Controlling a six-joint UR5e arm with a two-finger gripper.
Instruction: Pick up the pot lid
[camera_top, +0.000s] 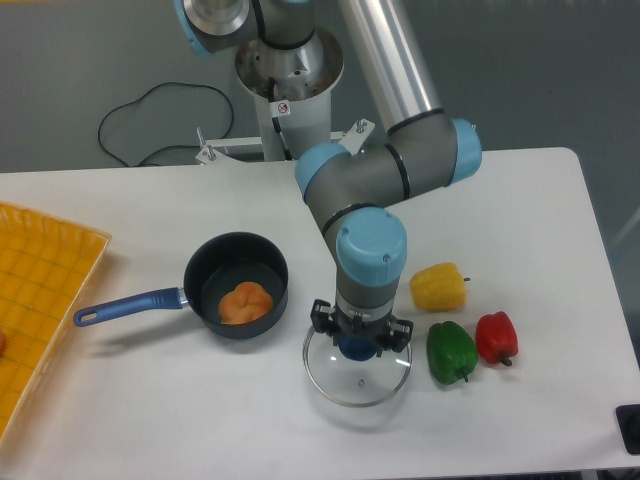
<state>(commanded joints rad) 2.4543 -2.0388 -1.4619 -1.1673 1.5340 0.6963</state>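
Observation:
A clear glass pot lid (357, 371) with a metal rim and a dark blue knob is held up above the white table, right of the pot. My gripper (358, 345) is directly over the lid's middle, with its fingers on either side of the knob. The wrist hides the fingertips, but they hold the lid by the knob. The lid is clear of the table.
A dark pot (238, 283) with a blue handle holds an orange item and stands left of the lid. Yellow (439, 287), green (451, 351) and red (497, 338) peppers lie just right of it. A yellow tray (35, 310) sits at the left edge.

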